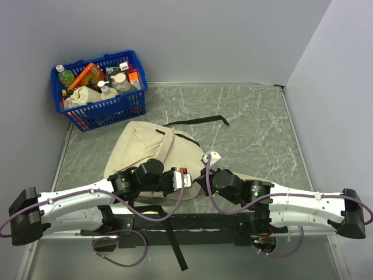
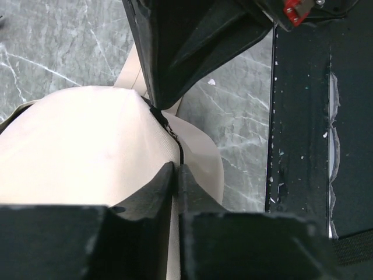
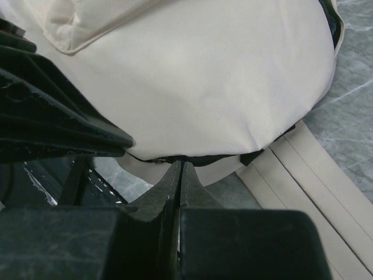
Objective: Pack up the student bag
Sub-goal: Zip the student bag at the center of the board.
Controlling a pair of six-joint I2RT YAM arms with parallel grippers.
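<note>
The left end effector (image 2: 176, 171) is closed to a thin slit, with cream fabric pinched at the zipper edge of the student bag (image 2: 87, 146). The right end effector (image 3: 181, 166) is pressed together, its tips set against the bag's dark rim; whether fabric is caught cannot be told. The bag is laid on the surface (image 1: 250, 116), just beyond both arms. A blue basket (image 1: 111, 108) is noted at the far left.

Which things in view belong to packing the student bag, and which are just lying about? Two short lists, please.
In the job: student bag; left gripper, closed on its zip seam; right gripper, closed on its dark rim.

Lying about: blue basket with bottles inside, untouched at the far left corner, though it may hold what gets packed.
</note>
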